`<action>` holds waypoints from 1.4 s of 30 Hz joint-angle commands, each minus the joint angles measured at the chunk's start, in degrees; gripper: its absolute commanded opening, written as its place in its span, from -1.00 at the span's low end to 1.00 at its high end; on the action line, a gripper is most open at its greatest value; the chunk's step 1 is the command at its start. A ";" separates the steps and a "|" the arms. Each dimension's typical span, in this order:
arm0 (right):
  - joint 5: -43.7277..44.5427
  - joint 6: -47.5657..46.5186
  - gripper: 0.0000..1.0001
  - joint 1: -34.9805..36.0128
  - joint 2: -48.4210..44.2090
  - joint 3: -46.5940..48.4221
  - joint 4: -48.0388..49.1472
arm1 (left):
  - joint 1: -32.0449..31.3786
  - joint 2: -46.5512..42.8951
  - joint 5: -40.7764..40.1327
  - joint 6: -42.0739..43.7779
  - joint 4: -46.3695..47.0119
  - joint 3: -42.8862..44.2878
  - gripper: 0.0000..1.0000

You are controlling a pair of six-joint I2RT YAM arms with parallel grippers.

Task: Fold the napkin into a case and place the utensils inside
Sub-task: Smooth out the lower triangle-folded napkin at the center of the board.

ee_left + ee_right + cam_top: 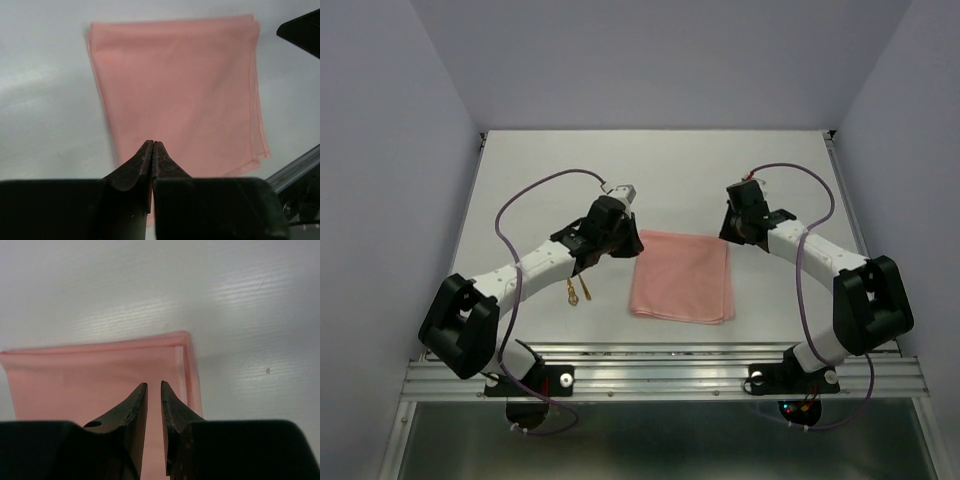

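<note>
The salmon-pink napkin (682,277) lies flat on the white table, folded into a layered rectangle; it is no narrow case. The left wrist view shows the napkin (180,90) whole, with stacked edges on its right side. My left gripper (632,240) hovers at the cloth's far left corner, and my left gripper (153,142) is shut, tips touching, nothing between them. My right gripper (728,232) hangs over the far right corner. In its own view my right gripper (154,384) stands slightly open above the napkin (90,380), empty. The gold utensils (577,290) lie left of the cloth, partly under my left arm.
An aluminium rail (660,375) runs along the table's near edge and shows at the lower right of the left wrist view as the rail (295,170). Grey walls close in the table's left, right and far sides. Purple cables loop over both arms.
</note>
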 commanded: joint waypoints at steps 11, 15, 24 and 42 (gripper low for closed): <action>1.18 2.78 0.31 3.97 -10.14 -11.06 -9.68 | -8.73 -6.70 -0.01 -10.24 -1.55 -16.02 -0.89; -0.93 3.39 0.65 3.97 -11.37 -13.35 -9.94 | -10.58 -5.03 0.96 -11.47 0.38 -16.64 -0.89; -7.79 3.57 0.66 3.97 -11.72 -17.66 -8.10 | -12.25 -0.19 3.25 -12.00 2.76 -14.71 -0.92; -9.72 3.84 -0.17 4.49 -11.64 -18.98 -6.07 | -14.27 1.48 0.97 -11.74 2.16 -9.62 -0.92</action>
